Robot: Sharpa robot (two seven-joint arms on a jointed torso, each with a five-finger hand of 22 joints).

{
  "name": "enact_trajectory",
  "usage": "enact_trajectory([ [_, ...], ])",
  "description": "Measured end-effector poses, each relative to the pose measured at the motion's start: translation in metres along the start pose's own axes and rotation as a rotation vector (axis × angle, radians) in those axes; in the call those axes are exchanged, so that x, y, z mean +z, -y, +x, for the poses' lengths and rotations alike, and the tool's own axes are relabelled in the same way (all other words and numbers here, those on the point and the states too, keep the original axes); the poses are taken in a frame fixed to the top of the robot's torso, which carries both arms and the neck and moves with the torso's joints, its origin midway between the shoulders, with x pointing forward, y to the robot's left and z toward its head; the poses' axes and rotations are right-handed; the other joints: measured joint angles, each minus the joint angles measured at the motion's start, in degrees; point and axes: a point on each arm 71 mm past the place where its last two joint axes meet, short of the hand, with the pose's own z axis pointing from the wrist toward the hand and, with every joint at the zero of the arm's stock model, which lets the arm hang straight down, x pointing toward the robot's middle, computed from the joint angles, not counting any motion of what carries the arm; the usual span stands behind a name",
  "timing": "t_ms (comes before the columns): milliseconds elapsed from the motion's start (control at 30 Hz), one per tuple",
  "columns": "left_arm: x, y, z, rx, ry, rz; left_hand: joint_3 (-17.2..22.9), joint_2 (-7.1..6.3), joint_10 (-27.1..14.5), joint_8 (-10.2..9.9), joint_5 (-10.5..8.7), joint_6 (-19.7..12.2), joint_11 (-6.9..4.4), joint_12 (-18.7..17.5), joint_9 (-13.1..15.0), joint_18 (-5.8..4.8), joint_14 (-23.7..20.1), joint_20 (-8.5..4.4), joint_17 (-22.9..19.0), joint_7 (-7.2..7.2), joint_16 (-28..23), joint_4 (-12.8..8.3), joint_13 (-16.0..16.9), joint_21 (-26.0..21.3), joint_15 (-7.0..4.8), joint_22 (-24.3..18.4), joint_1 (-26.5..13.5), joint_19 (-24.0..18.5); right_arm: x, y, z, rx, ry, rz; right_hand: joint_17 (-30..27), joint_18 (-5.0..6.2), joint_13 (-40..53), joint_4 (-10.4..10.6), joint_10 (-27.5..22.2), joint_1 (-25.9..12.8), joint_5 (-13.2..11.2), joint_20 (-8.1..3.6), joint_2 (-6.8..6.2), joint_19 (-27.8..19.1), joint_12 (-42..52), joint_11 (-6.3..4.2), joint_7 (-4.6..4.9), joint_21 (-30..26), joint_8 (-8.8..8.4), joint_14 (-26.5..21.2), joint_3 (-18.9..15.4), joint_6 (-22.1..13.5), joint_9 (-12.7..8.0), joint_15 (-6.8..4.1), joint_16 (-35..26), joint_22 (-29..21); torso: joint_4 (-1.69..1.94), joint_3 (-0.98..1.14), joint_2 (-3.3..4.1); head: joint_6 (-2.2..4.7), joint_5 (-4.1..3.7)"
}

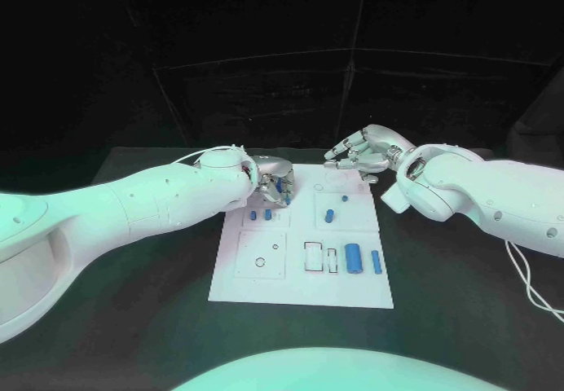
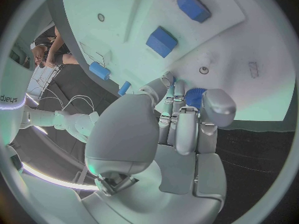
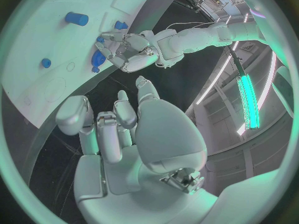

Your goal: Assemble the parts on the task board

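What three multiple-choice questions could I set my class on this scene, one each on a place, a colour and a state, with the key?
1. Where is the left hand?
A. At the far left corner of the task board
B. At the board's near right corner
C. Off the table

2. What colour are the parts lying on the board?
A. Red
B. Yellow
C. Blue

3. What is the state of the right hand?
A. Gripping a part
B. Holding nothing, fingers apart
C. Pressed flat on the board

Key:
1 A: the head view shows it at that corner.
2 C: the pieces on the white plate are blue.
3 B: its palm is bare and its fingers are spread.
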Motion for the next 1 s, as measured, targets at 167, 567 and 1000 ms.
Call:
enact_trajectory([
  [167, -0.005, -0.003, -0.011, -0.032, 0.055, 0.004, 0.5, -0.17, 0.3, -0.3, 0.0, 0.3, 0.06, -0.6, 0.0, 0.0, 0.0, 0.0, -0.2, 0.1, 0.0, -0.1, 0.0, 0.3, 0.0, 0.4, -0.2, 0.0, 0.0, 0.001, -0.001, 0.0, 0.001, 0.001, 0.0, 0.0, 0.0, 0.0, 0.0, 0.0, 0.0, 0.0, 0.0, 0.0, 0.0, 0.0, 0.0, 0.0, 0.0, 0.0, 0.0, 0.0, 0.0, 0.0, 0.0, 0.0, 0.05, 0.0, -0.02, 0.21, -0.03],
  [567, -0.019, -0.001, -0.032, -0.104, 0.141, 0.027, 1.3, -0.57, 0.6, -0.9, 0.0, 0.6, 0.19, -1.3, 0.0, 0.0, 0.0, 0.0, -0.5, 0.22, 0.0, -0.2, 0.0, 0.3, 0.01, 0.5, -0.6, 0.0, -0.001, 0.002, -0.003, -0.002, 0.006, 0.006, 0.0, 0.0, 0.0, 0.0, 0.0, 0.0, 0.0, 0.0, 0.0, 0.0, 0.0, 0.0, 0.0, 0.0, 0.0, 0.0, 0.0, 0.0, 0.0, 0.0, 0.0, 0.0, 0.07, 0.0, -0.05, 0.49, 0.49],
  [1000, -0.038, -0.029, -0.029, -0.132, 0.091, -0.045, 1.5, -0.7, 1.0, -1.0, 0.0, 0.6, 0.2, -1.7, 0.0, 0.01, 0.0, 0.0, -0.8, 0.21, 0.0, -0.4, 0.0, 0.3, 0.01, 0.6, -1.1, 0.0, -0.002, 0.004, -0.004, -0.002, 0.008, 0.008, 0.0, 0.0, 0.0, 0.0, 0.0, 0.0, 0.0, 0.0, 0.0, 0.0, 0.0, 0.0, 0.0, 0.0, 0.0, 0.0, 0.0, 0.0, 0.0, 0.0, 0.0, 0.0, 0.09, 0.01, -0.05, 0.57, 0.78],
])
